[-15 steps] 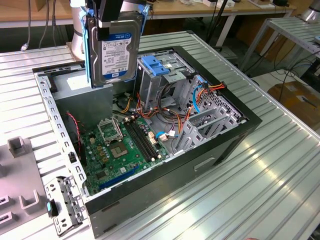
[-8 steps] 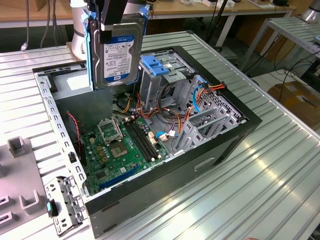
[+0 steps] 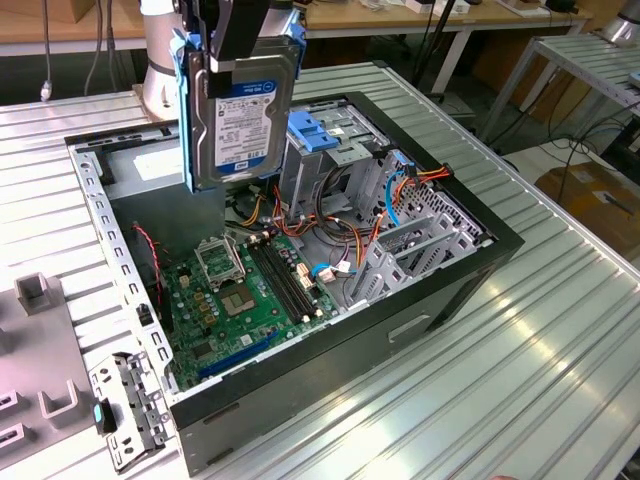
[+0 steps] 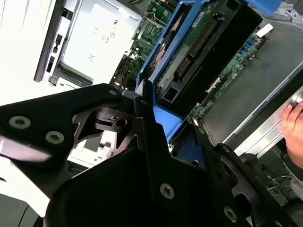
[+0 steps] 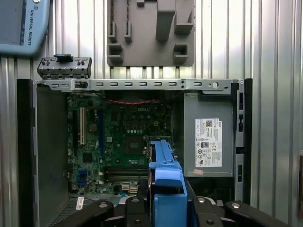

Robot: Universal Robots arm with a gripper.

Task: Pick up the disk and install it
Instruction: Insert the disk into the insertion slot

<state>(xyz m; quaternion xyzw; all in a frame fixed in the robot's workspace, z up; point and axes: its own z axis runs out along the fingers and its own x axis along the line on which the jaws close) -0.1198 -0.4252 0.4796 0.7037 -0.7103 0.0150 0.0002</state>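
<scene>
Above the open computer case [image 3: 300, 400], at about eleven o'clock in the exterior view, the gripper [image 3: 240, 52] is clamped on the top end of the disk [image 3: 240, 120]. The disk hangs upright with its label to the camera and blue rails down its sides, clear of the case. From the disk, the green board [image 3: 240, 290] lies at six o'clock, and the metal cage [image 3: 322, 135] with a blue latch stands just beside it at three o'clock. In the second wrist view the black fingers [image 4: 147, 137] pinch the disk [image 4: 199, 47] by its flat faces, its green underside showing. A person's hand [image 4: 294, 127] is near a grey metal surface. In the first wrist view the gripper [image 5: 165, 210] holds the disk [image 5: 165, 175] edge-on over the green board [image 5: 128, 132], with the grey box [image 5: 208, 142] bearing a white sticker beside the board.
</scene>
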